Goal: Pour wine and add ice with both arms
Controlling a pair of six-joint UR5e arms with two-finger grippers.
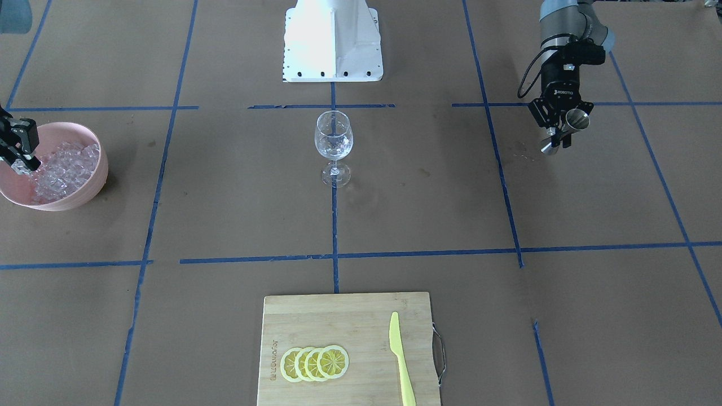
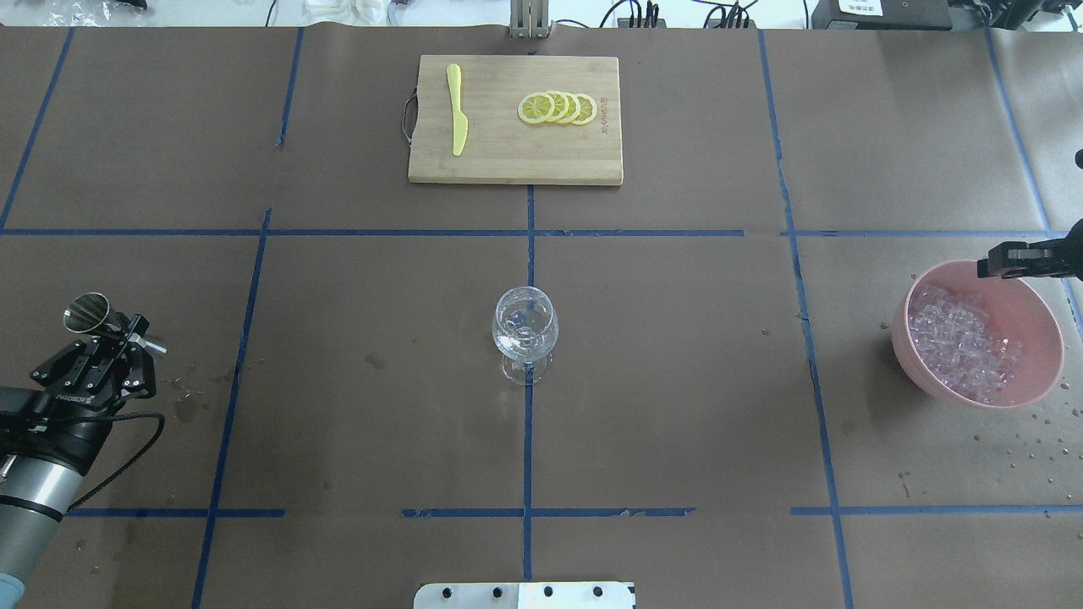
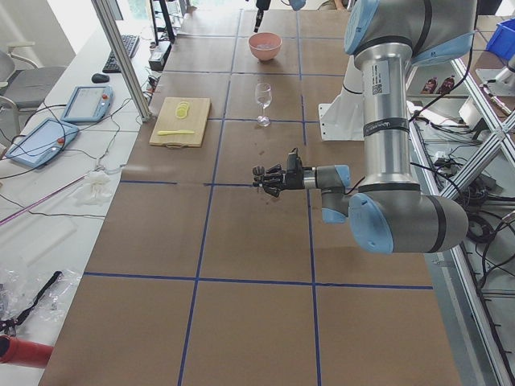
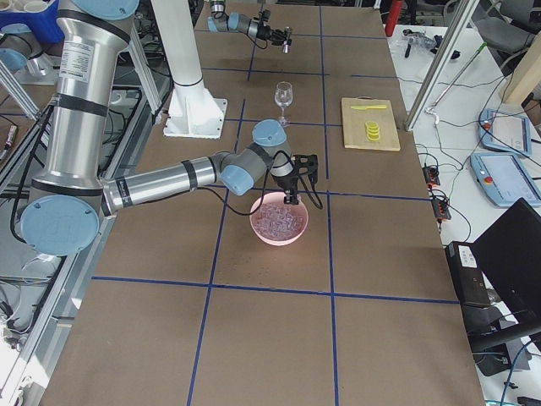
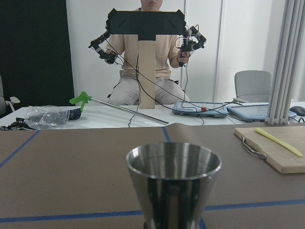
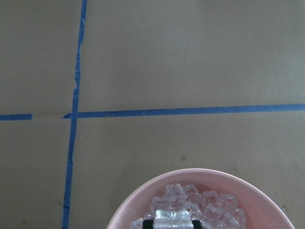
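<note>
My left gripper (image 1: 555,137) (image 2: 127,334) hovers over the table's left end, shut on a steel jigger (image 2: 87,312) (image 5: 174,186) that it holds tilted. I cannot make out wine in it. The clear wine glass (image 1: 333,141) (image 2: 525,326) stands upright at the table's centre. At the right end, a pink bowl (image 1: 96,186) (image 2: 1042,326) holds a heap of ice (image 1: 65,169) (image 2: 956,338). My right gripper (image 1: 23,164) (image 2: 990,266) hangs just over the bowl's far rim. In the right wrist view it is shut on one ice cube (image 6: 173,218).
A wooden cutting board (image 1: 338,321) (image 2: 508,156) lies at the operators' edge with lemon slices (image 2: 558,107) and a yellow knife (image 2: 457,118). The white robot base (image 1: 333,39) stands behind the glass. Droplets (image 2: 1015,440) speckle the paper near the bowl. A seated person (image 5: 147,62) faces the table.
</note>
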